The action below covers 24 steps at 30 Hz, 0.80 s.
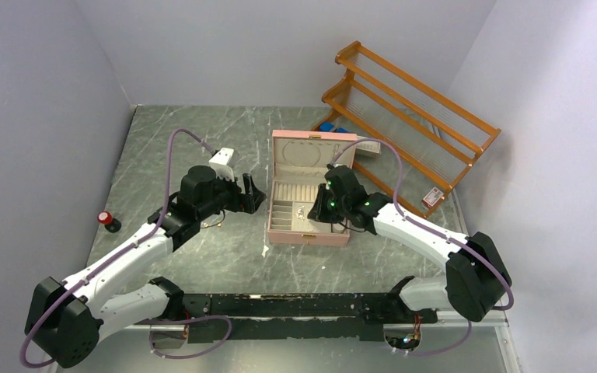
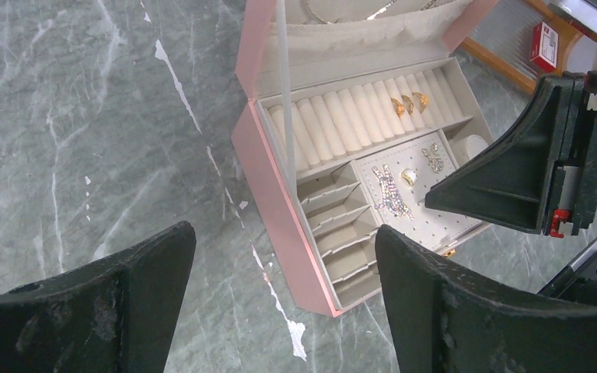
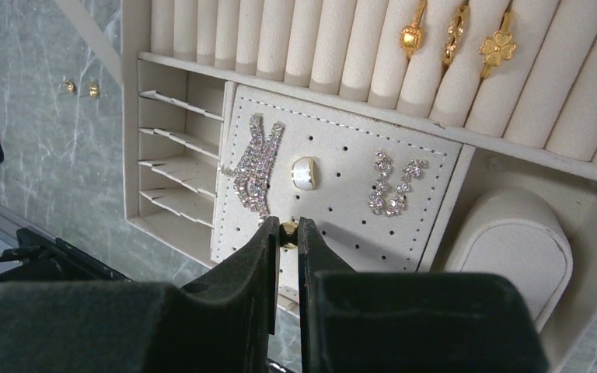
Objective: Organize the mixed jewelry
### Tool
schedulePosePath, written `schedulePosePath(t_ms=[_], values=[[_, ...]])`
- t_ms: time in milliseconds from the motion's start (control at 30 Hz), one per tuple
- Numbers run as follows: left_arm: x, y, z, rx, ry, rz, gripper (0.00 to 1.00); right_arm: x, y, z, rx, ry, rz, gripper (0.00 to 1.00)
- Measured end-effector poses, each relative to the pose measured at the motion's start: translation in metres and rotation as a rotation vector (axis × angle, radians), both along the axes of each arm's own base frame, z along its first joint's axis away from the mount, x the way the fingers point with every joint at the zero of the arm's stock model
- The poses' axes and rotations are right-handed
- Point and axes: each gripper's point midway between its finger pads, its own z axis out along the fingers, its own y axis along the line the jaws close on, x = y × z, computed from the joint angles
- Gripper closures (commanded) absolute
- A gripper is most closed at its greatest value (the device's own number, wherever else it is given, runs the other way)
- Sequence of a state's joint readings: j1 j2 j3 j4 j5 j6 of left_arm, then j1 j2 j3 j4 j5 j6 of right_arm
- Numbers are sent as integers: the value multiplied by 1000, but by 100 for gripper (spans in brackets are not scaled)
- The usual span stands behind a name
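The right tool (image 3: pixel 288 233) is pinching a gold earring (image 3: pixel 288 230) between nearly closed fingers just above the perforated panel (image 3: pixel 342 148) in the pink box (image 1: pixel 308 238), apparently lining it up with a hole, while the left tool (image 2: pixel 280 237) is hovering wide open beside the box.

Most of the small gold piece (image 3: pixel 288 231) is hidden by the right gripper (image 3: pixel 288 224) pinched around it. The pink box lid (image 2: pixel 246 43) is cut off by the top edge.
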<state>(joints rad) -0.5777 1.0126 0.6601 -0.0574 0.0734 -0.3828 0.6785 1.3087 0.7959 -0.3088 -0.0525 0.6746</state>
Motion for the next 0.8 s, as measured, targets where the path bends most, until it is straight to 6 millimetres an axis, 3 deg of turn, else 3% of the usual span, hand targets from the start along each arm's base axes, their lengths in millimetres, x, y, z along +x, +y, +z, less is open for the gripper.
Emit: schedulePosePath(t_ms=[533,667,800], values=[[0,0,0,-2,1,1,11,-2,-2,-2,-11,5,5,88],[0,0,0,-2,1,1,10,-2,0,-6,-23,14,16,83],[0,0,0,-2,1,1,10,-1,2,-5,-33,8,32,69]])
